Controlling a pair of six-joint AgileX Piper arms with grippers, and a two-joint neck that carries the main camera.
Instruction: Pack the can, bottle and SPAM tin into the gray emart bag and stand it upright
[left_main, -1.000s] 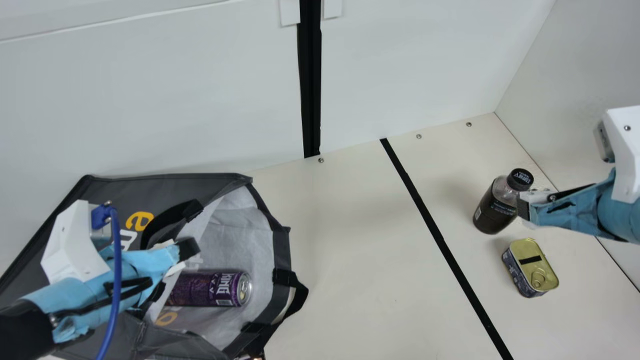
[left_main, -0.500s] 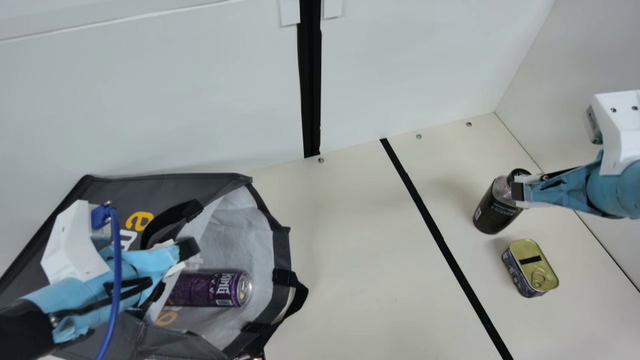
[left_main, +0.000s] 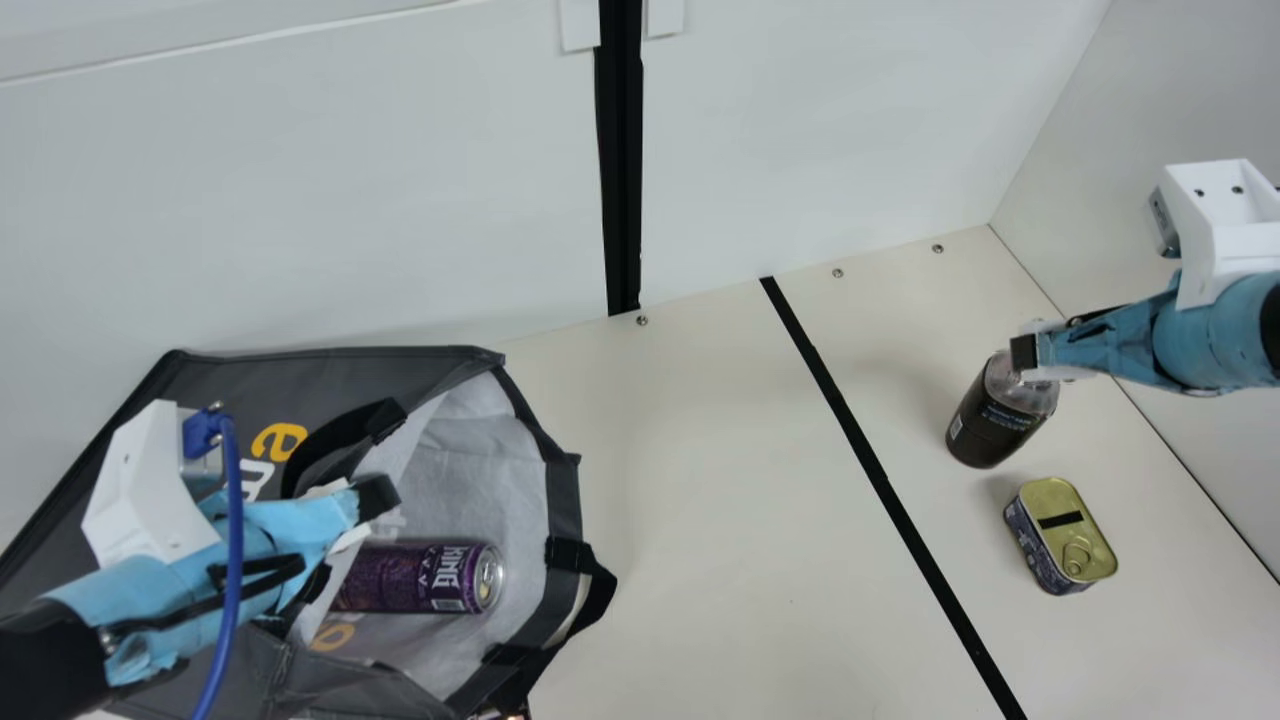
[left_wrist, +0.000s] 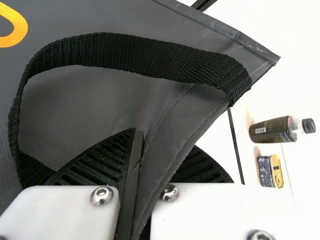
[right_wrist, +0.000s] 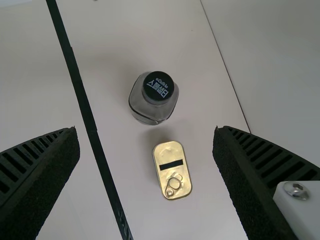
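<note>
1. On the left, the gray bag (left_main: 225, 395) lies on its side, with its mouth facing the middle of the table (left_main: 690, 520).
2. My left gripper (left_wrist: 140, 165) is pinching the cloth at the bag's edge. It should hold tight and not tug, so the mouth stays wide.
3. Just inside the mouth lies the purple can (left_main: 415, 578). It may need a little push deeper to make room.
4. Past the black line (left_main: 870, 460), the bottle (left_main: 990, 425) stands up. I think it goes next.
5. My right gripper (right_wrist: 146, 132) is near its top, fingers spread wide. It should get the bottle right between them, go down straight, then squeeze gently. If crooked, it could tip the bottle.
6. Near the bottle sits the SPAM tin (left_main: 1070, 530). Don't bump it.
</note>
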